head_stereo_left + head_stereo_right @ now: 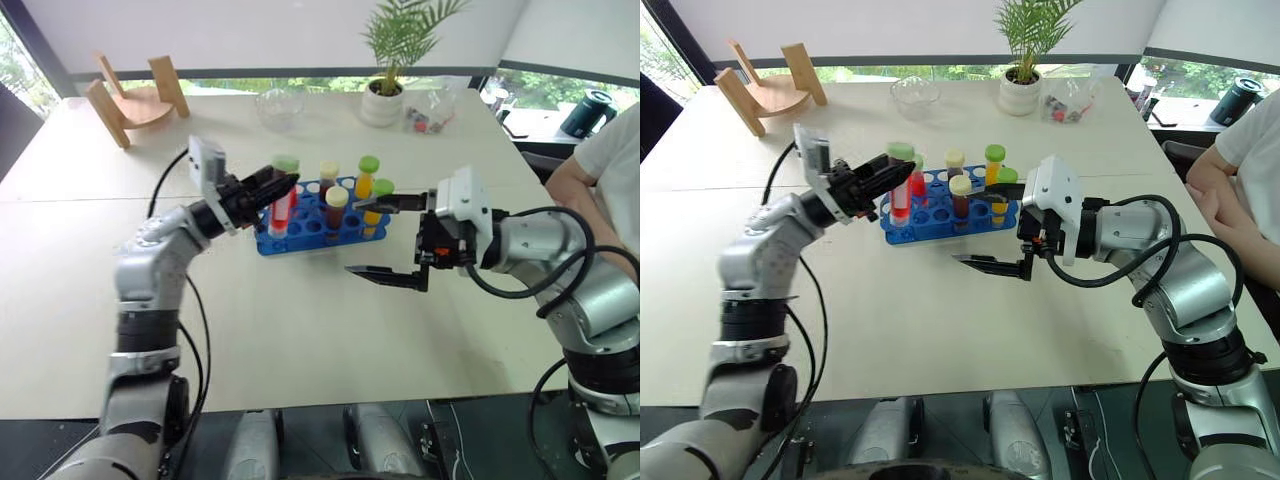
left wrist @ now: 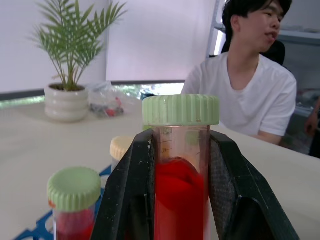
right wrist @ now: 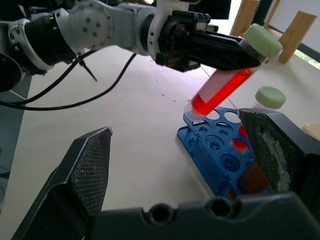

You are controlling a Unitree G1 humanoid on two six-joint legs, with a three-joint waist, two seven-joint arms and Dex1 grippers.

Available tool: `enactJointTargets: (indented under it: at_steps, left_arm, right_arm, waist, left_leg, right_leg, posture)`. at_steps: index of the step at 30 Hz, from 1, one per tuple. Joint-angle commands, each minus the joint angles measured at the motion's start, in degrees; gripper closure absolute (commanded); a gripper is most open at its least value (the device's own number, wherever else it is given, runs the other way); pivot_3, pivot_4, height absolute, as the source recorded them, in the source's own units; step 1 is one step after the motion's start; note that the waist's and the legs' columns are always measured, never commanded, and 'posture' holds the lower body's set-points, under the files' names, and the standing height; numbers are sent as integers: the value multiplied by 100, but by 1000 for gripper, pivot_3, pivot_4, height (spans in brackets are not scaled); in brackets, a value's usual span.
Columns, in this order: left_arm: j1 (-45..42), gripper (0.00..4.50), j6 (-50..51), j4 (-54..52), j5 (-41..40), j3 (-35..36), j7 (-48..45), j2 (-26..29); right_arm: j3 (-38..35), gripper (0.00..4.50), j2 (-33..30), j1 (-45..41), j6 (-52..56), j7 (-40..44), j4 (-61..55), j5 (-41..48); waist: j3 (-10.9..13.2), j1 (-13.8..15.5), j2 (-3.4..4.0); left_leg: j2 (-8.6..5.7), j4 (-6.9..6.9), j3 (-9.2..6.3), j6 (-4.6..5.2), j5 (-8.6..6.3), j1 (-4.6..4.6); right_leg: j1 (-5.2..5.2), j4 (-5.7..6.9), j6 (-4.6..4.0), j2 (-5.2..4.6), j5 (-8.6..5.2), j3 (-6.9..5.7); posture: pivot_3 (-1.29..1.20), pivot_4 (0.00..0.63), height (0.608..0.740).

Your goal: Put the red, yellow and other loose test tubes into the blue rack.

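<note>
I see bright blue rack point(image 1: 310, 228) on pale cream table point(image 1: 300, 330). Tube point(image 3: 225, 82) in black left gripper point(image 1: 283, 184) – bright red liquid, light green ribbed cap. Racked tubes: red under green cap point(image 2: 74, 187), dark red-brown under cream cap point(image 1: 336, 196), yellow-orange under green cap point(image 1: 369, 165). Right gripper point(image 1: 385, 240) black, fingers point(image 3: 90, 165) cross-hatched mesh texture. Green palm in white pot point(image 1: 382, 102) – tan wooden stand point(image 1: 135, 95). Person's shirt point(image 2: 250, 100) white.

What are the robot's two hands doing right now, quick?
Left gripper: closed, holding a red test tube with a green cap above the blue rack.
Right gripper: open, holding nothing.
</note>
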Motion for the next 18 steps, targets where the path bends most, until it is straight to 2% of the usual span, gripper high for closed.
enactJointTargets:
  at_steps: [1, 12, 18]
  left_arm:
    - [-220, 3672, -1417, 876, 428, -141, 47, -242]
    - [-525, 3672, -2619, 2191, 625, -225, -67, -400]
    - [-385, 3672, -2919, 2253, 591, -242, -179, -435]
  right_arm:
    - [-190, 0, -23, 34, 68, -158, -306, 62]
    - [-272, 0, -55, 180, 243, -394, -547, 111]
    - [-284, 0, -77, 199, 243, -441, -573, 123]
  waist:
    - [0, -2, 0]
    - [0, -23, 0]
    - [0, -25, 0]
  left_leg:
    - [0, 1, -1, 2, -1, 0]
    - [0, 2, -5, 22, -13, -2]
    - [0, 3, -6, 23, -13, -1]
  right_leg:
    - [1, 0, 0, 1, 0, 0]
    - [1, -2, 1, 4, 0, -2]
    - [4, -3, 1, 4, 0, -3]
  posture:
    - [0, 150, 740]
    - [0, 150, 740]
    - [0, 150, 740]
